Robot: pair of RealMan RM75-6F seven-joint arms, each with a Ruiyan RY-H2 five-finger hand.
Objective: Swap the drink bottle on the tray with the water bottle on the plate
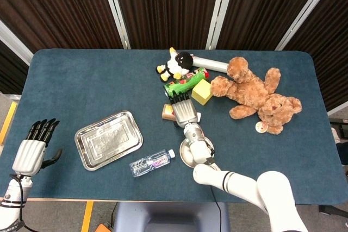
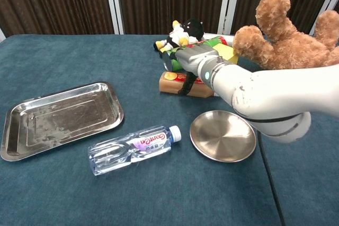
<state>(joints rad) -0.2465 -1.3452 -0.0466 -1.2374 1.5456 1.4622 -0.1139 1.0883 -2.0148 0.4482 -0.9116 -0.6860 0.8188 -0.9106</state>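
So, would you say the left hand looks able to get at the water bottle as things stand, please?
Probably yes. The water bottle lies on bare table, and only the low empty tray sits between it and the left hand, which hangs open at the table's edge. The right hand is busy over the drink bottle.

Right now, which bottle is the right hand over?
The brown drink bottle, beside the green can. The clear water bottle lies apart, between tray and plate.
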